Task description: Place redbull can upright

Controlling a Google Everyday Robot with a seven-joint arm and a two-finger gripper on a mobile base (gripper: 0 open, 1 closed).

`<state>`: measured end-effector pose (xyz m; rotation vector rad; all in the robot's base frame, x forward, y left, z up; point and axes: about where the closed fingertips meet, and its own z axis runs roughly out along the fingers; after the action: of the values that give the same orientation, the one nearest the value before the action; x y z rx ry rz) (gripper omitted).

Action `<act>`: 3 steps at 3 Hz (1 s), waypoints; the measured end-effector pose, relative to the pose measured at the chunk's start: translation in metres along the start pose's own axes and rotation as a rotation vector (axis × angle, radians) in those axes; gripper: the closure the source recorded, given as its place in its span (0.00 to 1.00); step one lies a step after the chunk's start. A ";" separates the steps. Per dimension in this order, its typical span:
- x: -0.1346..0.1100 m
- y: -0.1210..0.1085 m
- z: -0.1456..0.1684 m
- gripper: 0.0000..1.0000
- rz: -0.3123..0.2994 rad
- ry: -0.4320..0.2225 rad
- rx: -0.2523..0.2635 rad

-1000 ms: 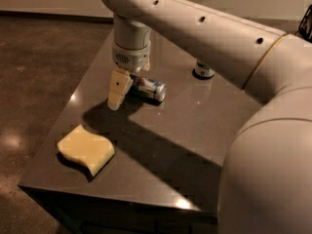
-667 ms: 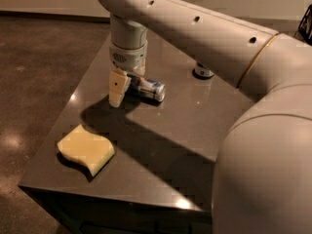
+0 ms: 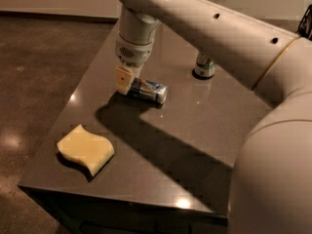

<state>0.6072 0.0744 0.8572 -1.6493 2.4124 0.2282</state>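
Lower left of frame: a yellow sponge (image 3: 84, 150) lies on the dark table (image 3: 204, 150), well apart from the work.

Centre-left: the gripper (image 3: 125, 83) stands at the left end of the redbull can (image 3: 148, 90), which lies on its side. Whether the gripper is clamped on it cannot be told.

Upper centre-right: a white-and-green can (image 3: 204, 65) stands upright.

Recommendation: secure a firm hold near that end, rotate the can slowly to vertical, seat its base flat, and release only once it is steady.

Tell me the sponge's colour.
The sponge is pale yellow, camera view; end effector is down at the lying redbull can.
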 end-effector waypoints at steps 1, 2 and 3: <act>0.008 -0.009 -0.029 0.88 -0.005 -0.141 -0.011; 0.020 -0.015 -0.062 1.00 0.016 -0.297 -0.009; 0.036 -0.015 -0.094 1.00 0.049 -0.478 0.016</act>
<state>0.6003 0.0133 0.9382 -1.3401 2.0834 0.5414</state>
